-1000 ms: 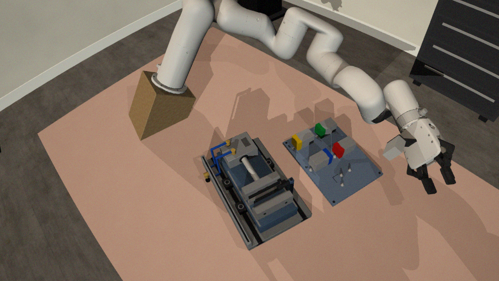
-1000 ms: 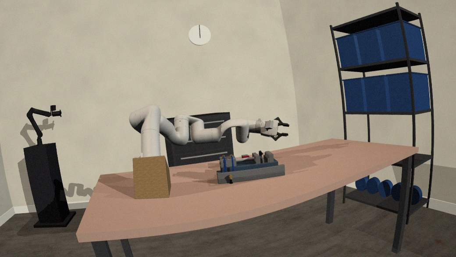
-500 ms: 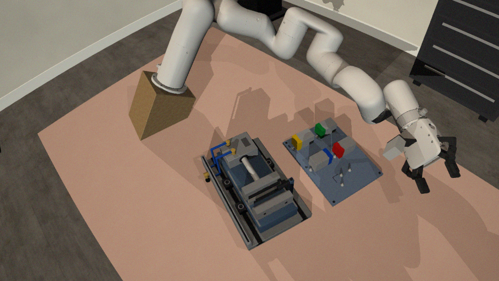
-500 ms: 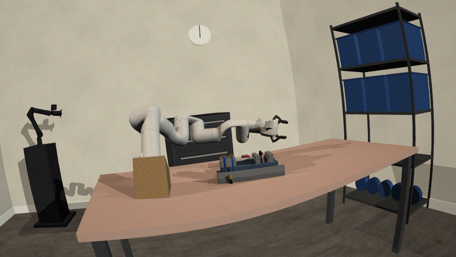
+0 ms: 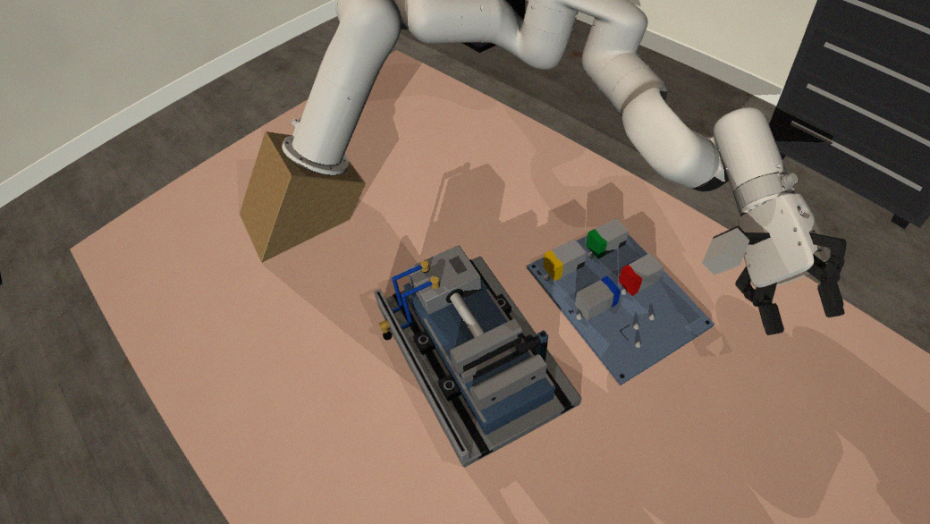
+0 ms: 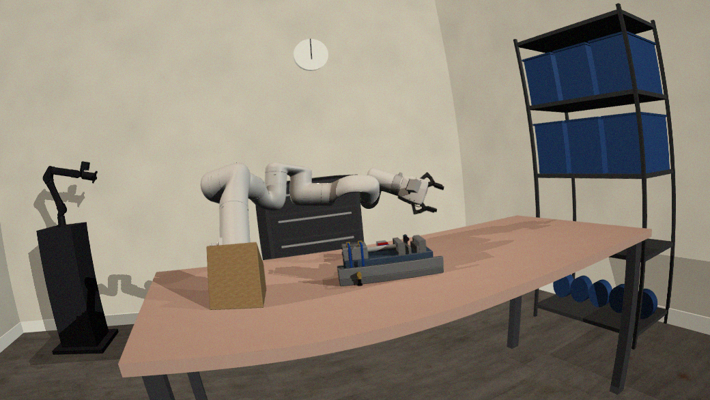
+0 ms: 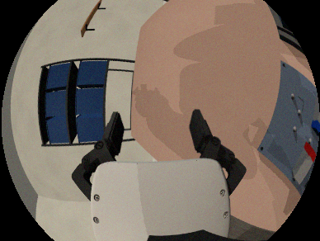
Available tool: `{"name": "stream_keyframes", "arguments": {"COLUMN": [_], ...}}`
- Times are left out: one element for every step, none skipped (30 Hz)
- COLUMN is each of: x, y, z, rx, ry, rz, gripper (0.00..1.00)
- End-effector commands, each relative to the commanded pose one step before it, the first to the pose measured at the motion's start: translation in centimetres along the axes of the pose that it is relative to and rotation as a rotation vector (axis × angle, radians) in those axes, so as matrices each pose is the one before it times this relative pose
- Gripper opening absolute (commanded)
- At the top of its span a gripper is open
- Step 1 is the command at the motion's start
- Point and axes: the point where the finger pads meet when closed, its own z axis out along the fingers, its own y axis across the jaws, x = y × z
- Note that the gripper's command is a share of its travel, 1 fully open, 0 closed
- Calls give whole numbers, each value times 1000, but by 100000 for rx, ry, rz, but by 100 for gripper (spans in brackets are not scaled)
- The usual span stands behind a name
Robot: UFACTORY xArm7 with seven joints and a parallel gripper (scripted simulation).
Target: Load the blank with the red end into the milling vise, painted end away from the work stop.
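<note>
The blank with the red end lies on the blue infeed plate, at its side nearest my gripper. Blanks with a yellow end, a green end and a blue end lie on the same plate. The milling vise stands left of the plate, with nothing between its jaws; its fixed jaw is at the near end. My gripper is open and empty. It hangs above the table, right of the plate.
The arm's brown base block stands at the table's far left. Small white pins stick up from the plate's near half. A black drawer cabinet stands behind the table, and a shelf rack with blue bins beside it.
</note>
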Motion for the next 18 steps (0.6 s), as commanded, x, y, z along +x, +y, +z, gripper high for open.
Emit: {"name": "stream_keyframes", "arguments": {"x": [317,0,152,202,199,197,194,192,189,187,184,182,0,0,0,0,0,0], "y": [-219,0,-84,27,34,41,47,54,61,67,74,81,0,0,0,0,0,0], "z": [-207,0,-255,-309,-310,-311,-311,-312,-312,-312,-312,-312,0,0,0,0,0,0], "rx": [-1289,0,-1345,-2151,-2151,-2151,-2151,-2151,-2151,-2151,-2151,-2151,0,0,0,0,0,0], "ry": [-1413,0,30,-815,-815,-815,-815,-815,-815,-815,-815,-815,0,0,0,0,0,0], "rz": [-312,0,434,18,18,18,18,18,18,18,18,18,0,0,0,0,0,0], "gripper": [100,100,100,100,100,100,100,100,100,100,100,100,100,100,100,100,100,100]}}
